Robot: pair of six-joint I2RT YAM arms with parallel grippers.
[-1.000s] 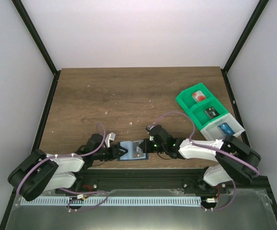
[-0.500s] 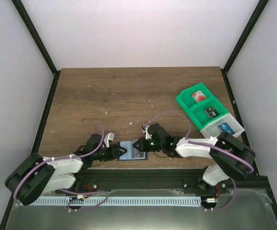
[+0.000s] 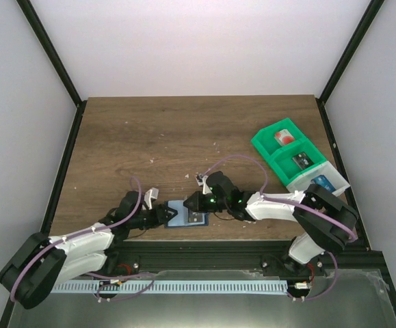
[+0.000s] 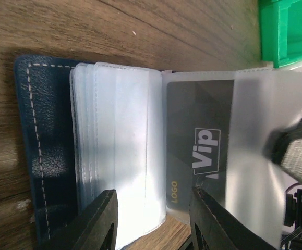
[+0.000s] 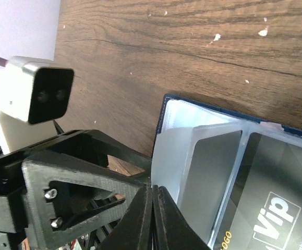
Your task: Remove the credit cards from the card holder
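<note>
The navy card holder lies open near the table's front edge, its clear sleeves fanned out. A dark grey VIP card sits inside one sleeve and also shows in the right wrist view. My left gripper is open at the holder's left end, with the sleeve stack's edge between its jaws. My right gripper is shut on a clear sleeve page and holds it lifted. A red card, a dark card and a blue card lie in bins.
A green two-compartment bin and a white bin stand at the right edge of the table. Black frame posts rise at the table's back corners. The left wrist camera is close to my right gripper.
My right gripper has reached further left over the holder. My left gripper has drawn back to the left. The holder has shifted slightly left.
</note>
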